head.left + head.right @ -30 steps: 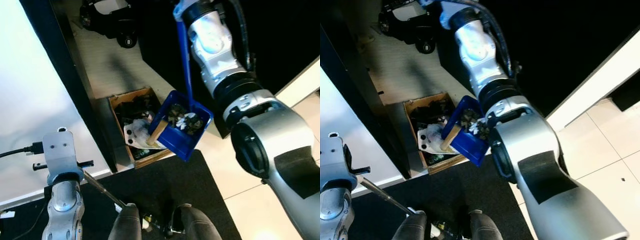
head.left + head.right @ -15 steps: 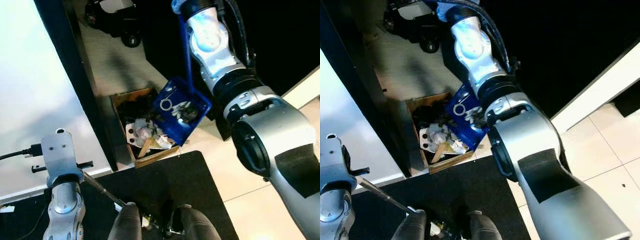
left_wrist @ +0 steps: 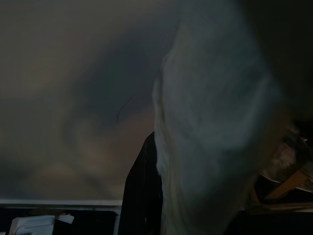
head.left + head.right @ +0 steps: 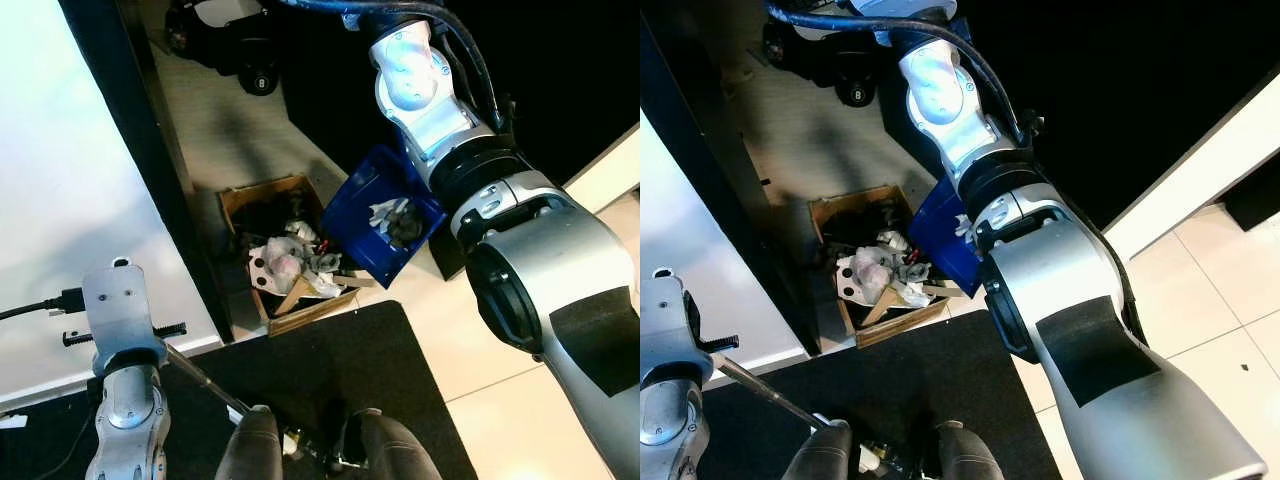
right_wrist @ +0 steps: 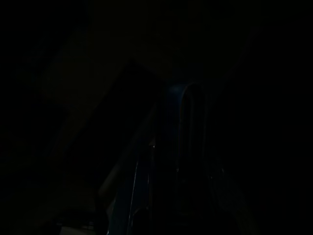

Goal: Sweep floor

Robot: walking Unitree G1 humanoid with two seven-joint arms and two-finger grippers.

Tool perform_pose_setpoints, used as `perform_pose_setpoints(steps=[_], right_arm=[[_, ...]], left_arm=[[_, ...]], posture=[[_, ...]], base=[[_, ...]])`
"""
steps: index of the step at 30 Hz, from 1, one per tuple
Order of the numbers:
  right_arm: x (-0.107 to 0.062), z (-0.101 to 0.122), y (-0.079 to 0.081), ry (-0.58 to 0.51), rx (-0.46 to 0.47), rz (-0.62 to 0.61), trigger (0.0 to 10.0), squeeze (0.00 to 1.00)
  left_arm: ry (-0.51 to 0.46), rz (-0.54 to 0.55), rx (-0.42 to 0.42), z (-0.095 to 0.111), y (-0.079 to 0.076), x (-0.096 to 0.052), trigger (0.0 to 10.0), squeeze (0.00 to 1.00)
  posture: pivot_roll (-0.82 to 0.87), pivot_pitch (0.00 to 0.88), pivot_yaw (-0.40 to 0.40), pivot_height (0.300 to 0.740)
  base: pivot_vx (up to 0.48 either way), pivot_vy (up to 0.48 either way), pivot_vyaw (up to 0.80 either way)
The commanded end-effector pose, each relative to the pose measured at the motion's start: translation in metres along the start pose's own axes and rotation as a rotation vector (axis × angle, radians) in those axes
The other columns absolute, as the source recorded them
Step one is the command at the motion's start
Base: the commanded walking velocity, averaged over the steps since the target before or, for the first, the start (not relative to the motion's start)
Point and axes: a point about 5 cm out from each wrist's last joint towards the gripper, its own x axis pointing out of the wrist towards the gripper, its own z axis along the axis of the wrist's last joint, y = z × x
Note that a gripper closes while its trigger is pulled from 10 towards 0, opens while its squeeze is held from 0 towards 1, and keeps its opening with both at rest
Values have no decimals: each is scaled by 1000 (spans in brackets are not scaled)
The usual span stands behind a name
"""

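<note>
Right now the robot's right arm (image 4: 520,270) is reaching forward and down, and a blue dustpan (image 4: 385,212) is hanging tilted at the end of it, its open mouth tipping toward a cardboard box (image 4: 285,250) on the floor. Some crumpled white and grey scraps (image 4: 398,218) are still sitting inside the pan. The pan's lower edge is hovering just beside the box's right rim, over the pale floor (image 4: 225,130).

The box is standing against a dark upright panel (image 4: 150,170), and it is holding a heap of rubbish: crumpled white paper (image 4: 280,262), dark bits toward the back, and a strip of brown card (image 4: 297,293) leaning at the front. A black mat (image 4: 330,380) is lying just in front of the box.

The right wrist camera is showing something very dark, with a blue handle-like shape (image 5: 171,161) running away from it; I cannot tell how the right jaws are standing.

The left arm (image 4: 125,400) is hanging low at the robot's side, with a thin metal rod (image 4: 205,378) slanting from it down toward the robot's feet. Its wrist picture is blurred and dim, so its jaws are beyond telling too. Dark wheeled equipment (image 4: 225,40) is sitting farther back on the floor.
</note>
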Motion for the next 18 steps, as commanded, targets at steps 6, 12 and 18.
perform_pose_setpoints(steps=[6,12,18], right_arm=[[7,12,0,-79,-69,28,10000,0],[9,9,-4,-35,-31,-11,10000,0],[10,9,-9,-42,-73,-37,10000,0]], left_arm=[[34,-20,-10,-4,-6,-5,10000,0],[35,-17,-12,-4,-6,-6,10000,0],[41,-16,-12,-6,-6,-7,10000,0]], posture=[[365,162,-166,740],[373,164,-172,740],[371,162,-170,740]], base=[[0,0,0],[0,0,0],[0,0,0]])
